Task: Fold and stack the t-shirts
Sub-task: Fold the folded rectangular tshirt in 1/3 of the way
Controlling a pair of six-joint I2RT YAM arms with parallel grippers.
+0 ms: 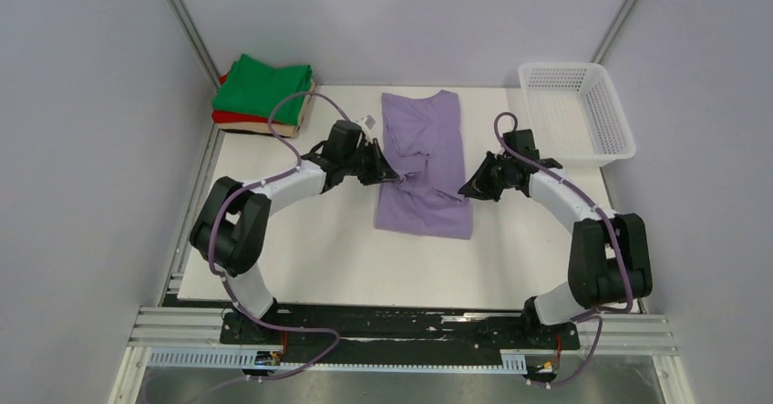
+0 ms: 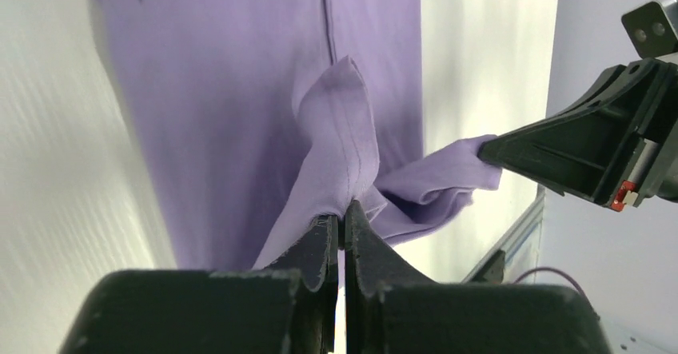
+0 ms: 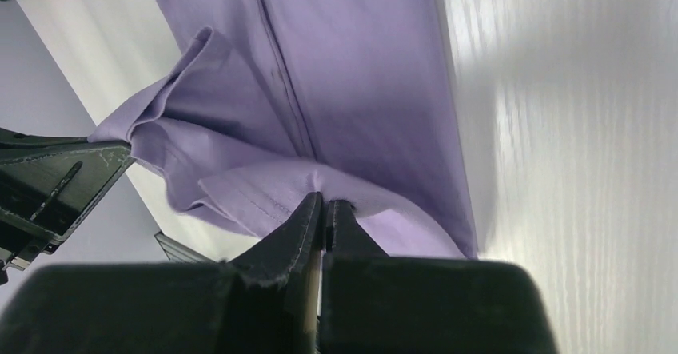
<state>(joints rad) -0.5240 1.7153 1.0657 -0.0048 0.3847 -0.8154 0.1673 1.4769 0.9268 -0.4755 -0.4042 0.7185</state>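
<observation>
The lavender-purple t-shirt (image 1: 425, 162) lies lengthwise in the middle of the table, its sides folded in. My left gripper (image 1: 395, 176) is shut on the shirt's left edge, and its view shows the pinched cloth (image 2: 340, 154) lifted off the table. My right gripper (image 1: 463, 188) is shut on the shirt's right edge, with the cloth (image 3: 264, 198) bunched at its tips. The two grippers face each other across the shirt's middle. A stack of folded shirts stands at the far left corner: green (image 1: 266, 85) on top, red (image 1: 239, 118) under it, beige (image 1: 260, 129) at the bottom.
A white plastic mesh basket (image 1: 578, 112) stands at the far right corner of the white table (image 1: 319, 258). Grey walls close in the left, right and back sides. A black rail carries the arm bases at the near edge.
</observation>
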